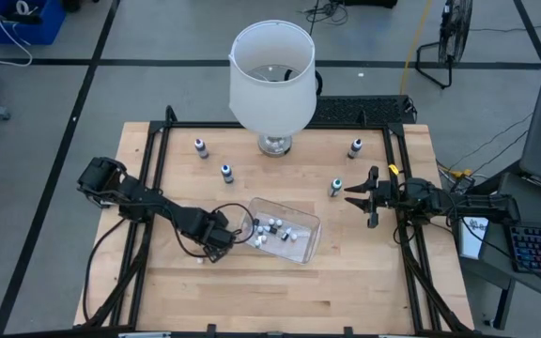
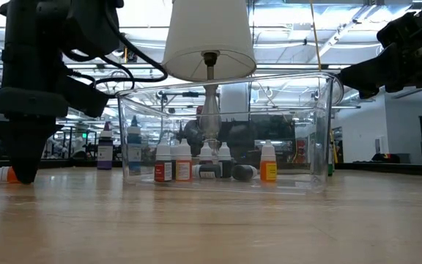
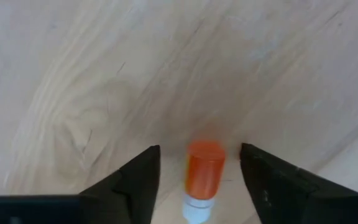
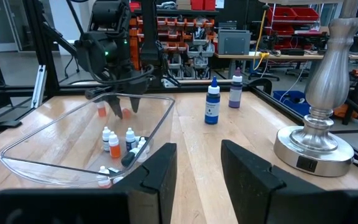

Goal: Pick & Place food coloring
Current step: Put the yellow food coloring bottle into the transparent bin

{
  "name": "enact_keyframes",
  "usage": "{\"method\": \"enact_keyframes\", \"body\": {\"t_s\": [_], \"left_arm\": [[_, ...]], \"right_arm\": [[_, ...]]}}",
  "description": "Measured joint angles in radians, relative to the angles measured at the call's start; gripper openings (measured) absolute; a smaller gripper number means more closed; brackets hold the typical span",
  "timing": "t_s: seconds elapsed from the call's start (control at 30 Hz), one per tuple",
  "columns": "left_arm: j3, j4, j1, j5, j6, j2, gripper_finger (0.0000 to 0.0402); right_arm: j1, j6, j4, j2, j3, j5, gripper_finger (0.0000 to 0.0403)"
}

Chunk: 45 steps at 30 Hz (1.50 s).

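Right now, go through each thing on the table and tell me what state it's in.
orange bottle: lying on the wood between the left gripper fingers, not yet gripped.
left gripper: open, down at the table.
right gripper: open, empty, waiting at the right.
clear tub: open-topped, several bottles inside.
four loose bottles: upright.
lamp: upright.

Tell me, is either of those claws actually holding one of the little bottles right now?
No. The left gripper straddles a lying orange bottle, fingers open, not touching it. The right gripper is open and holds nothing.
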Motion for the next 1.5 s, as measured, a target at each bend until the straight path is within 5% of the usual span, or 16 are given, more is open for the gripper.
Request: {"method": "enact_keyframes", "body": {"t_s": [0.3, 0.5, 0.73, 1.0, 1.13, 1.5], "left_arm": [[-0.002, 0.107, 0.0, -0.03, 0.072, 0.002, 0.0046], [0.055, 0.087, 0.002, -0.106, 0.107, 0.01, 0.0046], [0.268, -0.042, 0.002, -0.252, 0.253, 0.008, 0.0046], [0.426, 0.098, -0.064, -0.729, 0.725, 0.005, 0.0046], [0.426, 0.205, -0.061, -0.735, 0.879, 0.006, 0.0046], [0.425, 0.27, -0.017, -0.741, 0.969, 0.006, 0.0046]], "right_arm": [[0.0, 0.0, 0.0, 0.0, 0.0, 0.0, 0.0114], [0.0, 0.0, 0.0, 0.0, 0.0, 0.0, 0.0114], [0.0, 0.0, 0.0, 0.0, 0.0, 0.0, 0.0114], [0.0, 0.0, 0.0, 0.0, 0.0, 0.0, 0.0114], [0.0, 0.0, 0.0, 0.0, 0.0, 0.0, 0.0114], [0.0, 0.0, 0.0, 0.0, 0.0, 0.0, 0.0114]]}}
